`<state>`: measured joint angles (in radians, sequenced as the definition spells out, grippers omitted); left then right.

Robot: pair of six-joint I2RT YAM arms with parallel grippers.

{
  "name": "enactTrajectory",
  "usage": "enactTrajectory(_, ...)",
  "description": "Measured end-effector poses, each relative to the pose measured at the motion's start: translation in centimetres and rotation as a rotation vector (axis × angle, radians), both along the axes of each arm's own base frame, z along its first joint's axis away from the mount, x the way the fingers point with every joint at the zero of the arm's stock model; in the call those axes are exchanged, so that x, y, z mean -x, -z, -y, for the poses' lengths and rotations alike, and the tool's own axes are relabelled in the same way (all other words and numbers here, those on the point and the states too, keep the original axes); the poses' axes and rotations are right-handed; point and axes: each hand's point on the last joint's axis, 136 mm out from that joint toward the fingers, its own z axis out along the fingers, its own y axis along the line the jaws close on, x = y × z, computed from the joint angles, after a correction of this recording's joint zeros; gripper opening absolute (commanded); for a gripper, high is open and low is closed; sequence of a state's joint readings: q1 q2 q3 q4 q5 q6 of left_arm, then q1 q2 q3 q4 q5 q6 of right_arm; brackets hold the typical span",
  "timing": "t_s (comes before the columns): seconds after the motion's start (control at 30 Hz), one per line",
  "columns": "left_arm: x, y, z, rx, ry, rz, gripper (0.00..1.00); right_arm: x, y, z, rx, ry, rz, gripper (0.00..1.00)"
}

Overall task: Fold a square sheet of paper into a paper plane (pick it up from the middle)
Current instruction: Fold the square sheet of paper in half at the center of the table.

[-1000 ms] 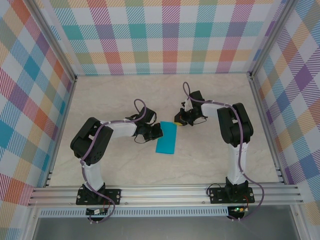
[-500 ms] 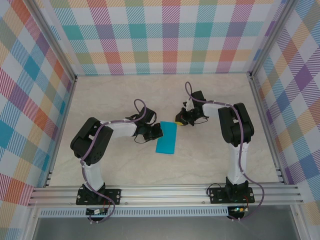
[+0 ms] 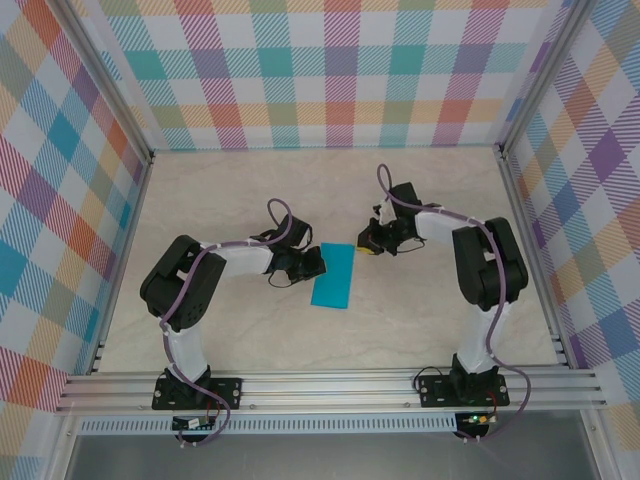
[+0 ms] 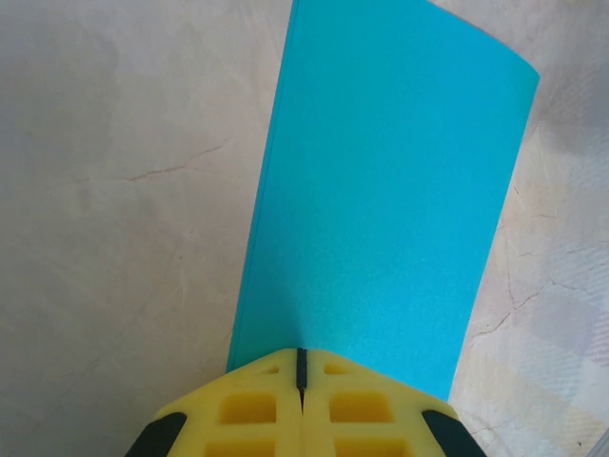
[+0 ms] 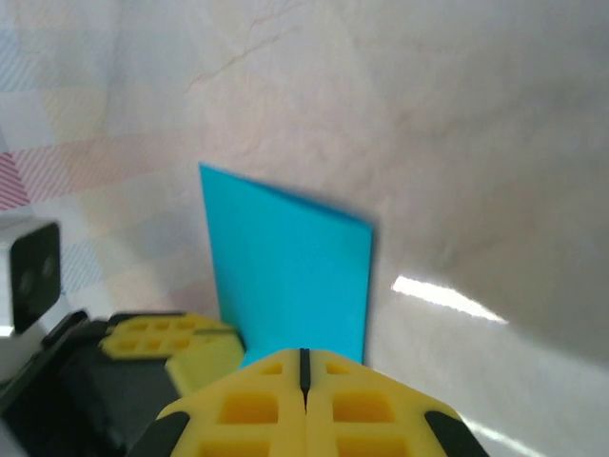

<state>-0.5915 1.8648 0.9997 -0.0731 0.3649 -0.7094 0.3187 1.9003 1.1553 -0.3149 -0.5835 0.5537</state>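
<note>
The square sheet of paper [image 3: 333,277] lies flat on the table as a narrow teal-blue rectangle, long side running toward the arms. My left gripper [image 3: 318,259] is shut, its yellow tip resting on the sheet's upper left edge. In the left wrist view the paper [image 4: 390,190] stretches away from the closed left gripper [image 4: 302,354]. My right gripper [image 3: 363,244] is shut just off the sheet's top right corner. From the right wrist the paper [image 5: 290,267] lies beyond the closed right gripper [image 5: 304,354], with the left gripper's fingers [image 5: 181,347] beside it. No paper plane is in view.
The pale marble-look table [image 3: 250,190] is walled by plaid panels [image 3: 330,70] at the back and both sides. An aluminium rail [image 3: 330,385] runs along the near edge, carrying both arm bases.
The right arm has swung its elbow outward to the right, and its gripper has slid slightly right, off the paper's corner. The left gripper and the sheet have stayed put.
</note>
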Motion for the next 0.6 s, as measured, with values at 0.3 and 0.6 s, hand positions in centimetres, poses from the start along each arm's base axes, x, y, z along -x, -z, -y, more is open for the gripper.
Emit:
enactTrajectory(0.3,0.0,-0.1,0.0,0.001,0.0,0.002,0.0,7.5,2.3,-2.1,-0.07,-0.027,-0.113,0.0)
enactTrajectory(0.6,0.0,0.0,0.0,0.001,0.0,0.001,0.0,11.7,2.9,-3.4,-0.082,-0.067,-0.146,0.0)
